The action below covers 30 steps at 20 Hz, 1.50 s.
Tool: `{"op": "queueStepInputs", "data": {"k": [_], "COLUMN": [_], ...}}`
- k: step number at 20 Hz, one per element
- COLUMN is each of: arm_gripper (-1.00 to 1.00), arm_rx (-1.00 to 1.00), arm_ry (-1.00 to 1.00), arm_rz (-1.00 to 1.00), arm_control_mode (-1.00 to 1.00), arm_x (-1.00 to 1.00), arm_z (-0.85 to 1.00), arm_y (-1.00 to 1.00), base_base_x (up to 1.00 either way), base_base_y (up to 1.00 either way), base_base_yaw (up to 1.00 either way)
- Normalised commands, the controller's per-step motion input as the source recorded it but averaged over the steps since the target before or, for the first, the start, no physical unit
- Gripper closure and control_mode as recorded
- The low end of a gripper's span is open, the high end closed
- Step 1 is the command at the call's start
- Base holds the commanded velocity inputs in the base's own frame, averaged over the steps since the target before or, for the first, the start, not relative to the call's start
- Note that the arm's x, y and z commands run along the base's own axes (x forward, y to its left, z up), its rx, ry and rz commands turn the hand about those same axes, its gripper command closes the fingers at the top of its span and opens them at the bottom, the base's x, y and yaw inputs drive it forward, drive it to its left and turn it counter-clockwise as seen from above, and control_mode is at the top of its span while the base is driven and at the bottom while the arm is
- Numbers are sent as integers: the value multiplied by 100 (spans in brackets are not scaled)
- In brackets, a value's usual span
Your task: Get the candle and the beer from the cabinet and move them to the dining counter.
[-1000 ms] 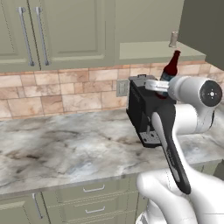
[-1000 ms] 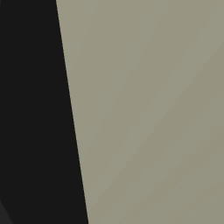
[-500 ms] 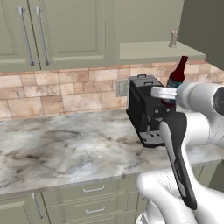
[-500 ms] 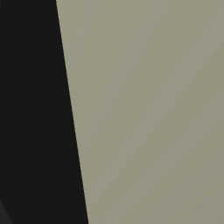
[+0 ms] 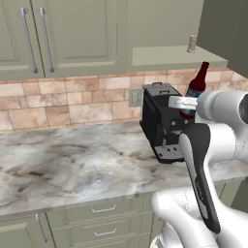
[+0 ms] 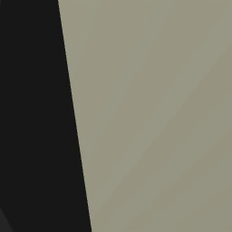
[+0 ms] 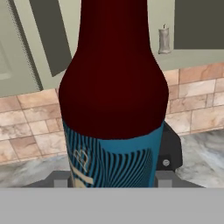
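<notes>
My gripper [image 5: 190,103] is shut on the beer [image 5: 196,87], a dark red-brown bottle with a blue label. It holds the bottle upright in the air, above and just right of a black coffee machine. The hand view looks close at the beer [image 7: 113,92], its label low between the fingertips. The candle [image 5: 192,43], a small pale stub, stands on the open shelf of the sage-green cabinet [image 5: 164,55], up and behind the bottle. It also appears as the candle [image 7: 164,40] at the upper right of the hand view. The dining counter is out of view.
A black coffee machine [image 5: 162,121] stands on the marbled worktop [image 5: 72,164] under the gripper. An open cabinet door [image 5: 227,29] hangs at the upper right. Closed doors with long bar handles [image 5: 29,38] are at the left. A flat sage-green panel [image 6: 158,113] stands close before the right base camera.
The gripper has carried the beer to the right and downward, away from the cabinet shelf. The candle has stayed on the shelf.
</notes>
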Motion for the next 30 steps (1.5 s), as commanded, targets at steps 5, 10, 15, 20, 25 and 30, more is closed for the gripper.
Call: {"op": "queueStepInputs", "data": {"k": [5, 10, 15, 20, 25, 30], "arm_gripper": [100, 100, 100, 100, 100, 100], "arm_rx": [0, 0, 0, 0, 0, 0], "arm_ry": [0, 0, 0, 0, 0, 0], "arm_rz": [0, 0, 0, 0, 0, 0], "arm_control_mode": [-100, 100, 100, 100, 100, 100], "arm_x": [0, 0, 0, 0, 0, 0], "arm_z": [0, 0, 0, 0, 0, 0], "arm_y": [0, 0, 0, 0, 0, 0], "base_base_x": [0, 0, -20, -64, -61, -31], "base_base_y": [0, 0, -1, -5, -1, 0], "base_base_yaw": [0, 0, 0, 0, 1, 52]}}
